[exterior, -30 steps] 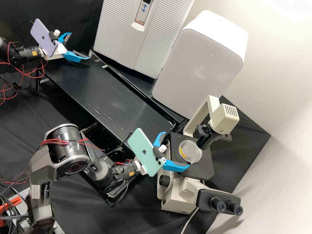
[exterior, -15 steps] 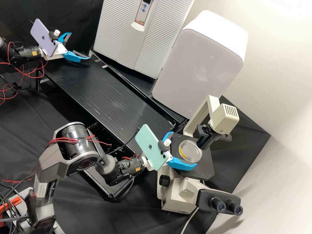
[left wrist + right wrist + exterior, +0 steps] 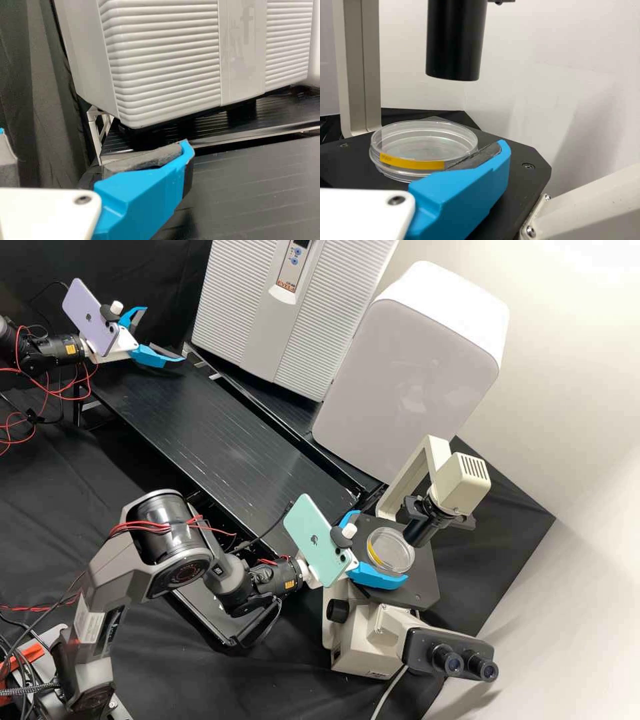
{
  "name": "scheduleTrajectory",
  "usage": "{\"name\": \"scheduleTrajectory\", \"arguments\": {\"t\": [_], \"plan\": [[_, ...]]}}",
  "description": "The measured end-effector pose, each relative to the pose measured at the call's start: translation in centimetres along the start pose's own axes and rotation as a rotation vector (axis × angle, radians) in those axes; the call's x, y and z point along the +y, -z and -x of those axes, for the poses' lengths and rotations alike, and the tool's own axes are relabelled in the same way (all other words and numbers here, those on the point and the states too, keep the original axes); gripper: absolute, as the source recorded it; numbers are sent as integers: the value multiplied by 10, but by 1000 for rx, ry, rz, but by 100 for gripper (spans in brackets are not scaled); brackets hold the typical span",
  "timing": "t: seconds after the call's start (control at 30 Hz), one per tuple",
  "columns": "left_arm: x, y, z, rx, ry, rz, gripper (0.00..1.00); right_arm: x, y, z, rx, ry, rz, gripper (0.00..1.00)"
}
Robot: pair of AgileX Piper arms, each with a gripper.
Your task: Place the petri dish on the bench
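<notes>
Black cloth (image 3: 153, 273) hangs at the back of the room, and a pale wall (image 3: 573, 373) rises at three o'clock of the high view, its top edge being twelve. The slatted black worktop (image 3: 200, 420) slants across the scene from ten o'clock towards the centre. Behind it stand a ribbed grey cabinet (image 3: 233, 313) at twelve and a white box (image 3: 407, 367) at one. The cream microscope (image 3: 363, 647) is at five, its flat black stage (image 3: 421, 580) at half past four.

The left hand (image 3: 165, 334) is at ten o'clock, open and holding nothing. The right hand (image 3: 383, 546) is open too, its blue fingers (image 3: 377, 576) parted on either side of the petri dish (image 3: 420, 147), with no grip on it.

The dish lies flat on the stage, near the black lens tube (image 3: 417, 532), its yellow label (image 3: 412, 162) facing the right wrist camera. I judge the approach nearly done; what is left is to close on the dish, lift it, draw it out towards eight o'clock without knocking the tube, then lower it onto the worktop and let go. Its smooth wall could slip if caught off centre.
</notes>
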Motion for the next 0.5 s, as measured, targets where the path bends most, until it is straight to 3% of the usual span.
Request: {"name": "scheduleTrajectory", "arguments": {"t": [0.5], "plan": [[0, 0, 0, 0, 0, 0, 100, 1, -5, -15, -59, -20, -30, 100]]}}
